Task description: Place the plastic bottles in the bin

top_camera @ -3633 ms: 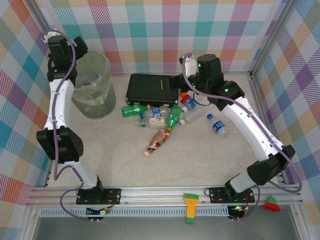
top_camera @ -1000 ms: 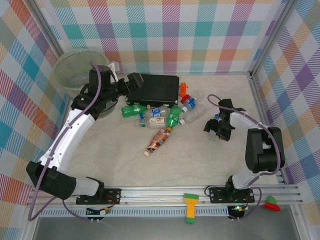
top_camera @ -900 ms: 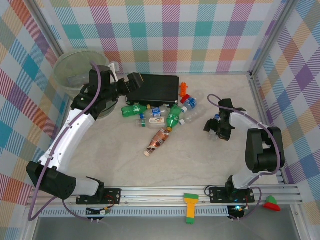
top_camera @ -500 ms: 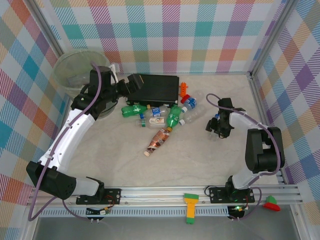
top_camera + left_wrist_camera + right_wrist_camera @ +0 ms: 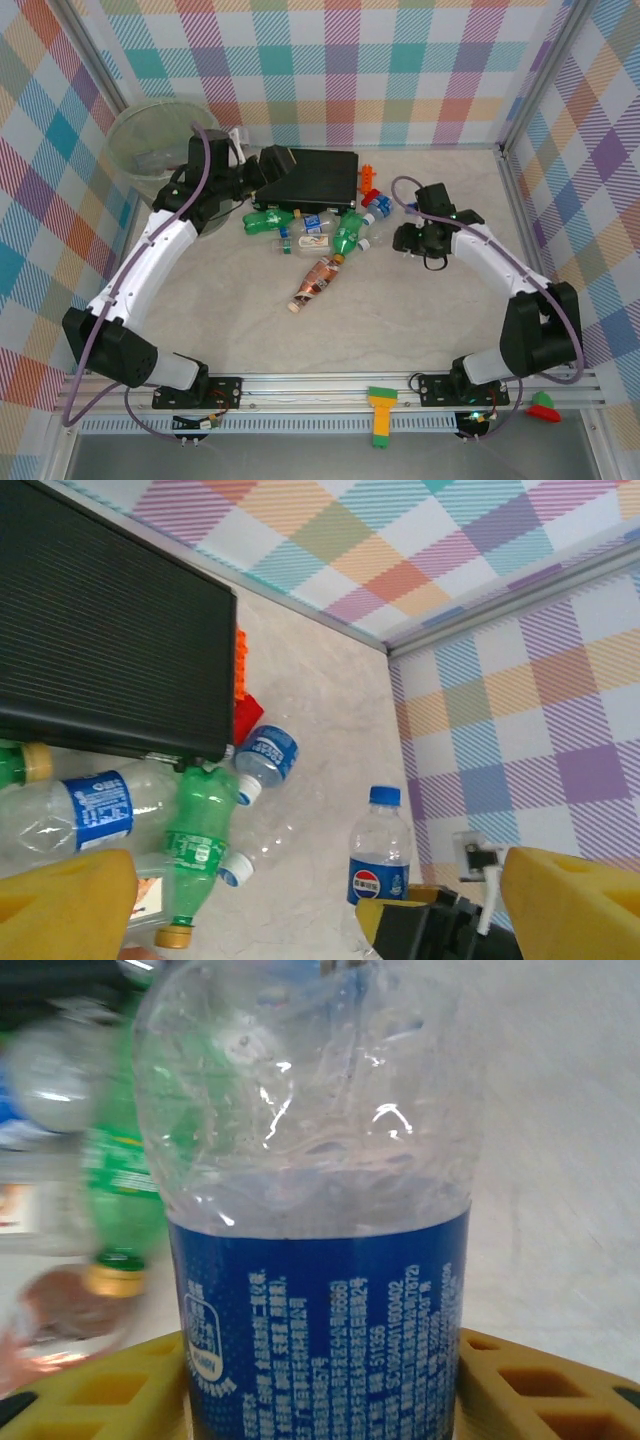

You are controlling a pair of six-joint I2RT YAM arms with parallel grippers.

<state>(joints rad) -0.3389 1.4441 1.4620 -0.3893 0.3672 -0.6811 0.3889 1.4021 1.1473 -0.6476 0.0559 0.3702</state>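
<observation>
My right gripper [image 5: 410,241] is shut on a clear bottle with a blue label [image 5: 320,1260], upright between its yellow fingers [image 5: 90,1395]. The left wrist view shows this same blue-capped bottle [image 5: 380,855] standing right of the pile. Several plastic bottles lie in that pile in front of the black case: two green ones [image 5: 268,220] [image 5: 348,232], a brown-labelled one [image 5: 318,278] and blue-labelled ones [image 5: 265,755]. My left gripper [image 5: 262,172] hangs open over the case's left end, its yellow fingers [image 5: 60,900] wide apart. The pale-green bin [image 5: 130,112] stands at the back left.
A flat black case [image 5: 315,178] lies at the back centre, with small orange and red toy pieces [image 5: 370,182] at its right end. Checked walls close in the back and both sides. Bare table stretches from the pile to the front rail [image 5: 330,385].
My right gripper has closed on the blue-labelled bottle and carried it left, toward the pile. The left arm has shifted slightly toward the black case.
</observation>
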